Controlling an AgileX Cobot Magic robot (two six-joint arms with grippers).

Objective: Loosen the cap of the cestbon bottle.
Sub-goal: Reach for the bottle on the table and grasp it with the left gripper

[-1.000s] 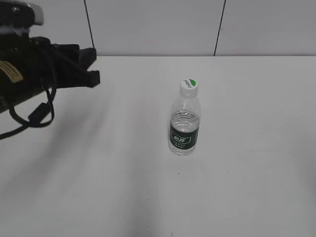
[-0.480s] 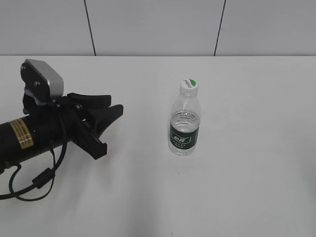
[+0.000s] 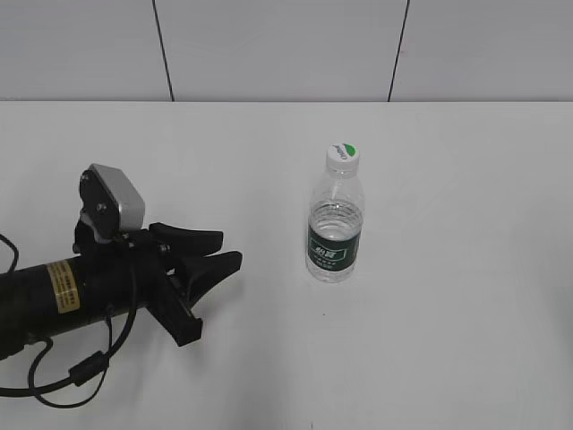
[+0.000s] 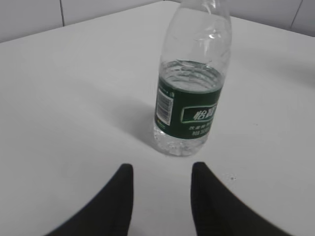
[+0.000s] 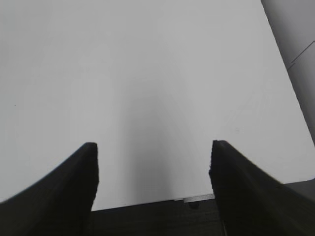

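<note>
Since the bottle (image 3: 336, 228) stands upright mid-table with its cap (image 3: 342, 156) untouched, we should bring our left gripper (image 3: 215, 255), jaws parted and empty, squarely around the label; our right gripper (image 5: 152, 162) waits wide open, elsewhere.

The cestbon bottle (image 3: 336, 224) stands upright on the white counter (image 3: 448, 313), near its middle. It is clear plastic, partly filled with water, with a dark green label. The cap (image 3: 342, 155), white with a green mark, sits on its neck.
</note>
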